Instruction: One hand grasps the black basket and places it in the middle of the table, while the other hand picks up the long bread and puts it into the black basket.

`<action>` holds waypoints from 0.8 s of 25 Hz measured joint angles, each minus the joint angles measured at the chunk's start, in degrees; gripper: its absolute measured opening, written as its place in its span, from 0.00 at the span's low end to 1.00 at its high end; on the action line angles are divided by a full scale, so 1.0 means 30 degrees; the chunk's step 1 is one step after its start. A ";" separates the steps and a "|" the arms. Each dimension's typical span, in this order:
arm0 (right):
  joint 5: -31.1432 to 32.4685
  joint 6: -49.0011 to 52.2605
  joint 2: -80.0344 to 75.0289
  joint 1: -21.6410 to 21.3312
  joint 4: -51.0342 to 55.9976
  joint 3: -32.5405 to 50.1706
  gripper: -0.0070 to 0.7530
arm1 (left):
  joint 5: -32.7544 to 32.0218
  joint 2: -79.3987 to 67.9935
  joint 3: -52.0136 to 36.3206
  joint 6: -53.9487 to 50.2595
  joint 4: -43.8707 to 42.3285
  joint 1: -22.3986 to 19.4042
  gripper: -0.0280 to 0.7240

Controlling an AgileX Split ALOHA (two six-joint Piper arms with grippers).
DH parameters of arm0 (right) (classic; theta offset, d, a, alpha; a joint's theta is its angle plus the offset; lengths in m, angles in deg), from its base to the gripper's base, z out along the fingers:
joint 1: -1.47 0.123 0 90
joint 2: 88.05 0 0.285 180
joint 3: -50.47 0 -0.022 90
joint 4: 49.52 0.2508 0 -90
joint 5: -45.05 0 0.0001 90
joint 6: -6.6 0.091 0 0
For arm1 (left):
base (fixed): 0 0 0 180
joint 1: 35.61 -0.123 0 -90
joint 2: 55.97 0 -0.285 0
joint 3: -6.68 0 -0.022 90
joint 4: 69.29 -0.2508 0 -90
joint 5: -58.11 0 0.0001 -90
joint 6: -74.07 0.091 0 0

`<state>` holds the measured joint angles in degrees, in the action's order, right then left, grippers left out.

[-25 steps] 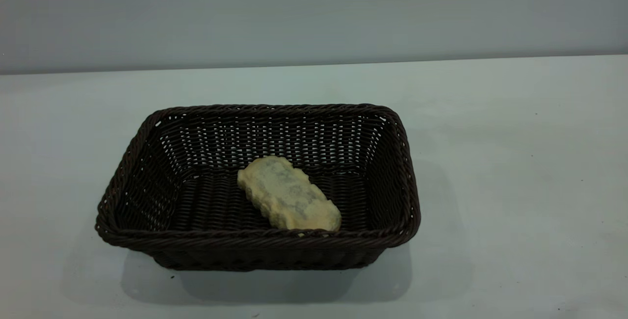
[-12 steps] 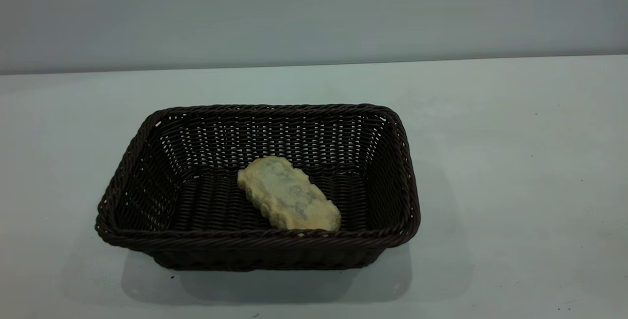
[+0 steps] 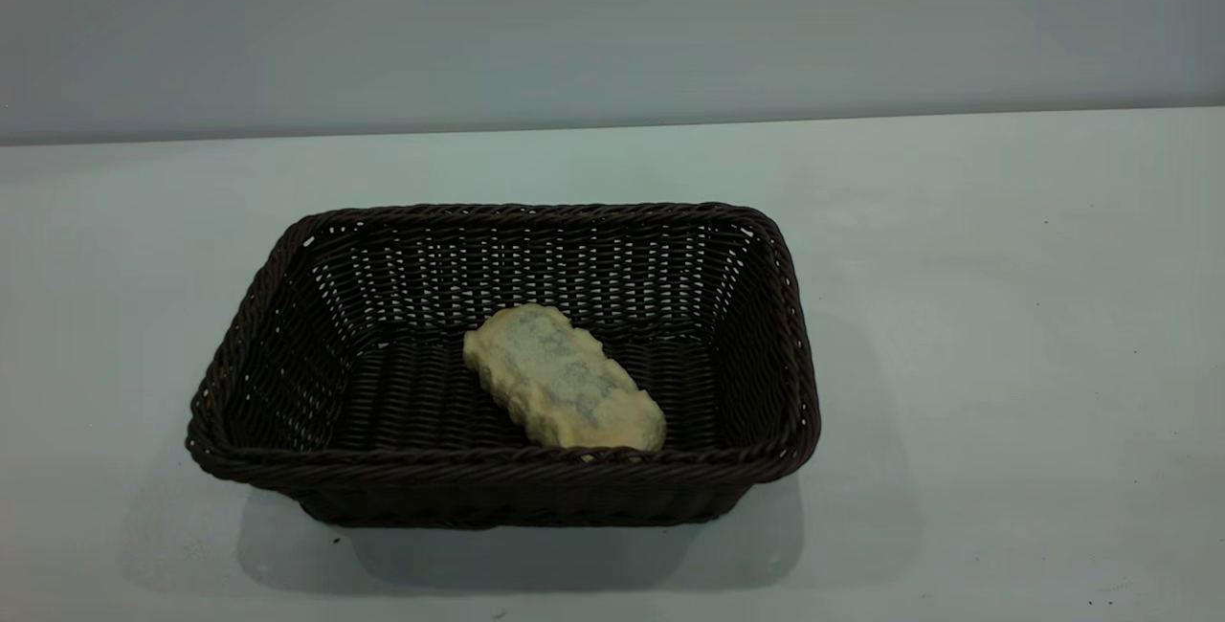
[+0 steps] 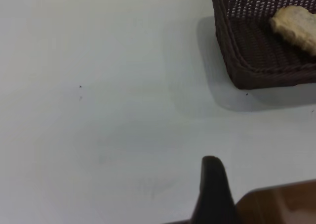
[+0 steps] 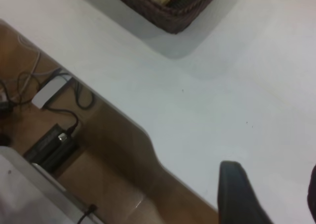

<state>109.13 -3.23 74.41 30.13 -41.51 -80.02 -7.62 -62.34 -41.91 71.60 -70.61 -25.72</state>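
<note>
One long bread (image 3: 563, 389) inside black basket (image 3: 287, 325), right end effector (image 5: 276, 194) spread, left's state unclear

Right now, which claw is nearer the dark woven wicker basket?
Left, likely. The left claw is over white table beside the dark woven wicker basket; the right claw is farther back, by the table's edge.

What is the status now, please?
Both grippers pulled back off the basket, empty. Right gripper open; left gripper unclear. Bread lies inside the basket, underside up. Nothing in the way.
</note>
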 joint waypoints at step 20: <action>0.0020 0.0687 0.0215 0.0000 -0.0428 0.0066 0.45 | 0.0097 0.0000 -0.0182 0.0000 0.0018 0.0000 0.80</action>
<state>109.19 -1.17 75.05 30.13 -42.79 -79.82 -7.33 -62.34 -42.46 71.60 -70.56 -25.72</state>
